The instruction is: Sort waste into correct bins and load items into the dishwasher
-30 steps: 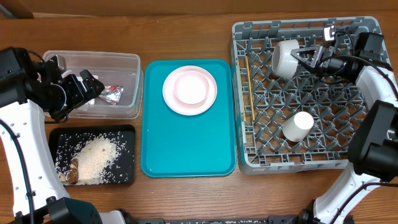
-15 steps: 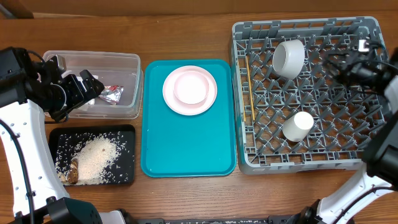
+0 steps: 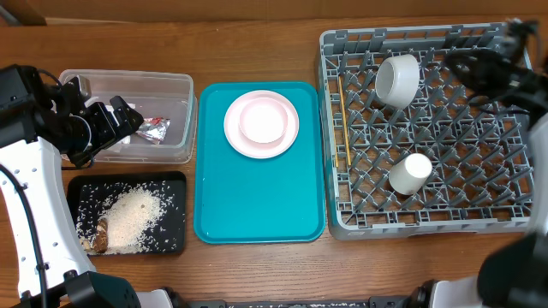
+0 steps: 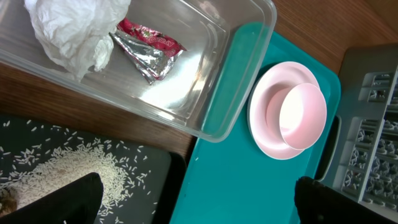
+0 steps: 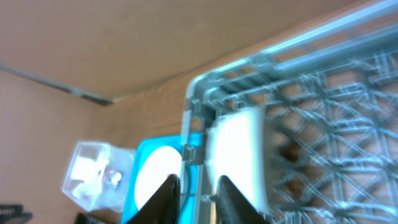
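My left gripper (image 3: 120,120) (image 4: 196,186) hangs open and empty over the front edge of the clear tub (image 3: 181,85) (image 4: 242,74). The tub holds the white napkin (image 4: 71,31) and the red-and-silver wrapper (image 3: 154,129) (image 4: 149,53). Rice (image 3: 133,218) with brown scraps lies in the black tray (image 3: 174,184). The pink bowl (image 3: 262,121) (image 4: 303,115) sits on the pink plate (image 3: 235,128) (image 4: 264,130). The white bowl (image 3: 398,79) (image 5: 239,155) and cream cup (image 3: 411,172) lie in the grey rack (image 3: 428,221). My right gripper (image 3: 467,68) (image 5: 196,186) is blurred, right of the white bowl, with its fingers slightly apart and empty.
The plate and bowl rest at the back of the teal serving tray (image 3: 257,205), between the bins and the rack. A thin wooden stick (image 3: 342,120) lies along the rack's left side. Both arm bases stand at the table's front corners.
My right gripper has drawn back to the right, away from the white bowl, which stays on its side in the rack. The left arm has not moved.
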